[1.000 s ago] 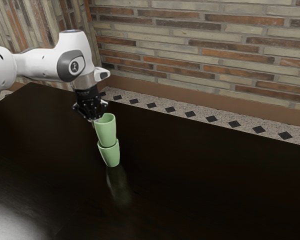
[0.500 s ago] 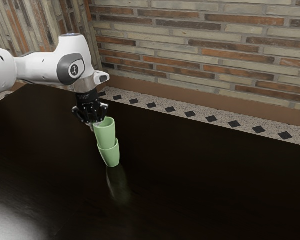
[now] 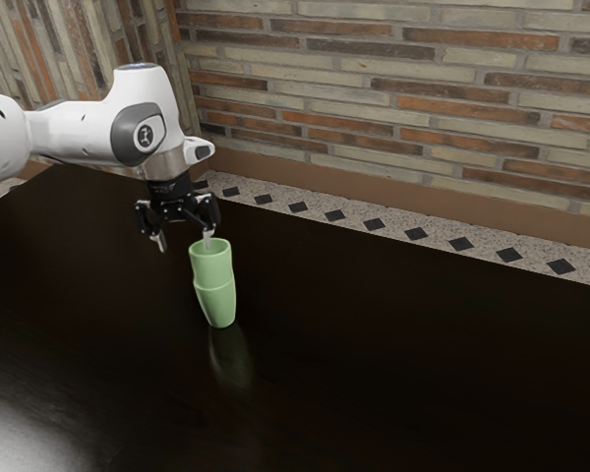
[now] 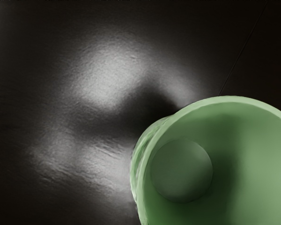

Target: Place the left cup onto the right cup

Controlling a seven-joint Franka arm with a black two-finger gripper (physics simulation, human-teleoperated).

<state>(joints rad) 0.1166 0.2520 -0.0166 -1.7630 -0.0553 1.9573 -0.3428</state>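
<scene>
A: Start close. What stands on the table [image 3: 393,393]?
B: Two green cups, one inside the other, on the dark top. The lower cup [image 3: 218,303] stands on the table. The upper cup [image 3: 210,260] sits in its mouth, about half sunk.
A: Which way do they point?
B: Both mouths are at twelve o'clock, with the long axis upright. In the wrist view the upper cup [image 4: 210,159] is seen from above, down to its round bottom.
A: And the gripper [image 3: 185,237]?
B: Released, fingers spread wide, just above the upper cup at its eleven o'clock. One fingertip [image 3: 209,234] hangs at the rim; I cannot tell whether it touches.
A: Anything hidden?
B: The upper cup's base, inside the lower one. In the wrist view part of its rim is cut off at the frame's edge. The arm [image 3: 69,128] runs off at nine o'clock. Behind are a tiled floor [image 3: 413,232] and then a brick wall [image 3: 393,88].
</scene>
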